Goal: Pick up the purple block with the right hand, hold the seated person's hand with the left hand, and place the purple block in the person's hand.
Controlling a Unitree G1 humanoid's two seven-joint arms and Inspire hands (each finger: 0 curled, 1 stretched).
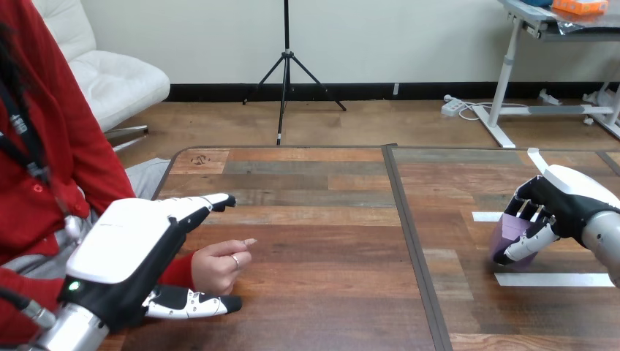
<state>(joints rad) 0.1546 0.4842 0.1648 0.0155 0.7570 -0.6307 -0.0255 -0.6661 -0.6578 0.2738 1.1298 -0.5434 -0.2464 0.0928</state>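
Two robot hands were recorded at the wooden table (322, 292), one toward each side.

At the view's left, the left hand (124, 241) sat low over the near edge with its white back shell uppermost. Its fingers (207, 204) were stretched straight toward the right and its thumb (191, 303) was held straight in the air below them, a wide spread gripping nothing. The person's hand (219, 265), at the end of a red sleeve, rested on the table, seen in the gap between those fingers and the thumb, loosely curled. It showed just above the thumb in the view; whether the two touched could not be determined.

A dark seam (413, 248) crossed the table from far edge to near edge at mid-view.

Right of the seam, well apart from the person's hand, was the purple block (509, 235), at the table surface; whether it rested there or was just clear could not be determined. The right hand (563, 201), at the end of the arm at the right edge, was closed on it, fingers curled over its top and the thumb across its near side. White tape strips (553, 279) lay on the boards just beside the block.
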